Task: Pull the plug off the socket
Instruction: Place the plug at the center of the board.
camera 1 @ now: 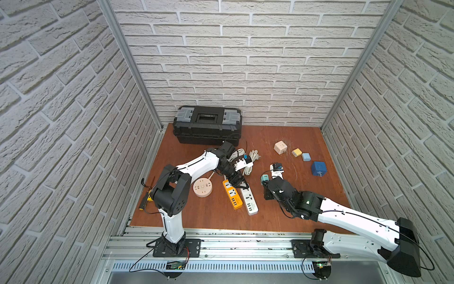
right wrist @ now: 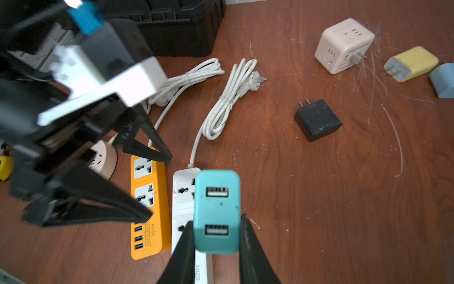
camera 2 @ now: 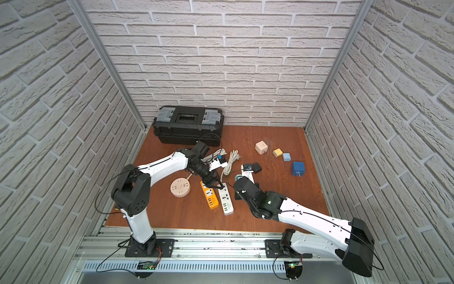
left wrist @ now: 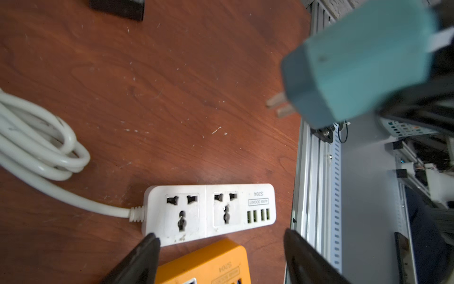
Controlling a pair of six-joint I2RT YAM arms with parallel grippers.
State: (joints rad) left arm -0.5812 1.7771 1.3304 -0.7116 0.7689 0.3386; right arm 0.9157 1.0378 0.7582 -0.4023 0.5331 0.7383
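Left gripper [left wrist: 219, 239]: fingers spread wide with nothing between them. I see it over the cord end of the white power strip [left wrist: 208, 211], one fingertip [left wrist: 147, 250] at that strip's corner (contact I cannot confirm).
Right gripper [right wrist: 216, 228]: fingers narrow, clamped on both flanks of the teal plug [right wrist: 217, 211], whose USB face is turned toward the right wrist camera.
Teal plug: held above the table [camera 1: 221, 221]. In the left wrist view its two prongs are bare and in the air, well apart from the white power strip.
White power strip: flat on the table with both sockets empty. It lies just beside the orange power strip [camera 1: 232, 194], the two lengthwise side by side.
Toolbox [camera 1: 207, 125]: black, against the back wall, with its lid down and grey latches on top. Its contents are hidden from me.
Loose pieces: the cube socket [camera 1: 280, 147], yellow adapter [camera 1: 296, 152], pale blue adapter [camera 1: 306, 156] and blue cube [camera 1: 319, 168] lie on the table's right side. The black adapter [right wrist: 318, 119] lies alone, and the round socket [camera 1: 202, 188] sits left of the orange power strip.
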